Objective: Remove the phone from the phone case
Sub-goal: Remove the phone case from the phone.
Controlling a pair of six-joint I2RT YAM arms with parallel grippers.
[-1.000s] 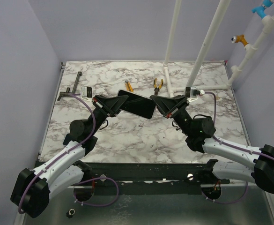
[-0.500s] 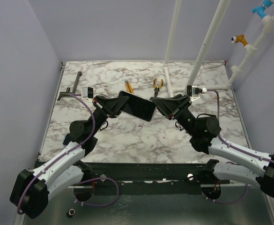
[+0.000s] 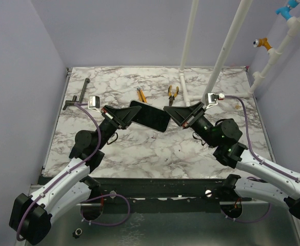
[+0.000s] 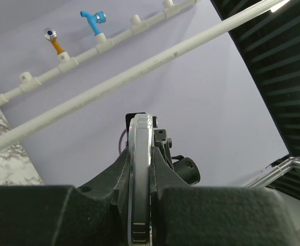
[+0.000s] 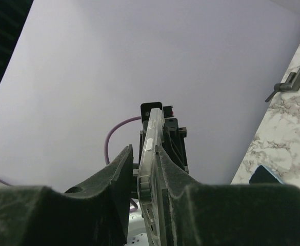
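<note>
The phone in its clear case (image 3: 151, 116) hangs in the air above the marble table, dark face up, between both grippers. My left gripper (image 3: 127, 116) is shut on its left end. In the left wrist view the phone (image 4: 140, 174) stands edge-on, pinched between both fingers of that gripper (image 4: 140, 156). My right gripper (image 3: 171, 113) sits around the right end. In the right wrist view the clear case (image 5: 151, 171) lies against one finger of that gripper (image 5: 143, 149), with a narrow gap to the other finger (image 5: 120, 169).
Yellow-handled pliers (image 3: 173, 91), an orange-handled tool (image 3: 140, 94) and a black T-handle tool (image 3: 77, 97) lie on the far half of the table (image 3: 155, 148). Two white pipes (image 3: 188, 51) (image 3: 226, 46) rise from the back right.
The right arm's elbow and wrist have swung right and higher, and its gripper has tilted at the phone's right end. The left arm has shifted slightly. The phone stays held between them.
</note>
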